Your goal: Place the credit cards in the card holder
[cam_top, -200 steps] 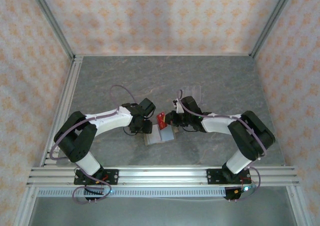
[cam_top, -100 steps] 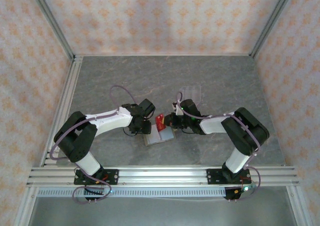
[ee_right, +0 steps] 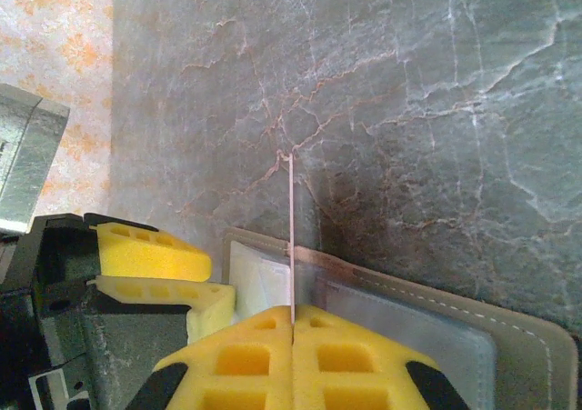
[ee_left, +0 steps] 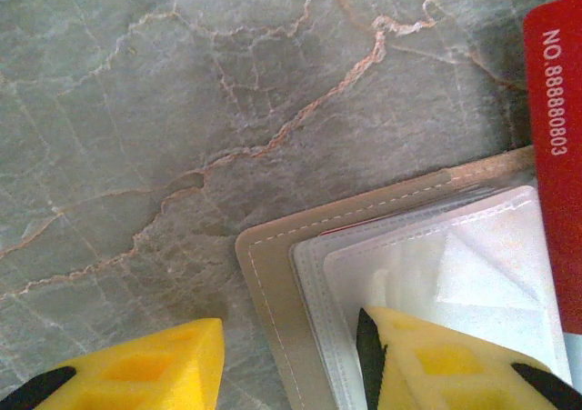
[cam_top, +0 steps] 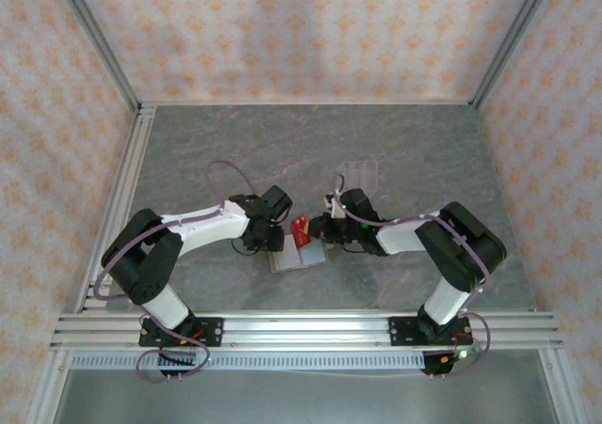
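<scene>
the credit card is held face up over the open card holder, which is lying flat near the middle of the tabletop's near edge. my right gripper is clenching the credit card. from that wrist the credit card is reading as a thin pale line, and its lower part is disappearing between the closed yellow pads of the right gripper. i cannot tell whether it is touching the sleeve below. the card holder is running off the frame there.

my left gripper is standing released. from its wrist the left gripper is straddling the tan corner of the card holder, with one finger over the clear sleeve and the other finger over bare stone. the credit card is cut off by the right border, with only its number strip legible.

a clear plastic stand, toward the far edge, is barely separating from the grey.
</scene>
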Available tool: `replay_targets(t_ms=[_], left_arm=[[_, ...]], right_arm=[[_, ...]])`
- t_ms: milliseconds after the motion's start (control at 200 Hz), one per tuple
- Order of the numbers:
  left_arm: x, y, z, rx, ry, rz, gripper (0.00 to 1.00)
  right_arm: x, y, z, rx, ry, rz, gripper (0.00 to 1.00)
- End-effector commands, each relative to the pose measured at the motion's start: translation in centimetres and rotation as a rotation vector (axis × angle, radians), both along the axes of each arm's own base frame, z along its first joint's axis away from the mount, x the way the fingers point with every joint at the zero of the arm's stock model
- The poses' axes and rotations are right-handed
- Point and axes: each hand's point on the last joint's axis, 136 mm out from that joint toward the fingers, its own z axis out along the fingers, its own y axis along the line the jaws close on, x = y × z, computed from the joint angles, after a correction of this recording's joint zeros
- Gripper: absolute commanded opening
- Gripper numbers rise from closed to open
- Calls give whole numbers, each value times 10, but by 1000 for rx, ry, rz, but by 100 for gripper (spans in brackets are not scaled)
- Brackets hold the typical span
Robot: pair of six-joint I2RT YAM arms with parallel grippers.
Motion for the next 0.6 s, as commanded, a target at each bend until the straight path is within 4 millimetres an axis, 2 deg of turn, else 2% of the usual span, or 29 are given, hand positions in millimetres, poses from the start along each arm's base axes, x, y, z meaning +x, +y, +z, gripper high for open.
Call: replay_targets(t_ms=[0, 210, 595], left_arm=[[-5, 10, -9, 60, 12, 8, 44], [-4, 8, -11, 58, 14, 8, 44], [-3, 7, -6, 52, 7, 0, 40]], right_arm=[[-6, 7, 14, 42, -30, 31, 0], [-9, 1, 13, -7, -39, 26, 0], [3, -5, 20, -58, -80, -18, 0]])
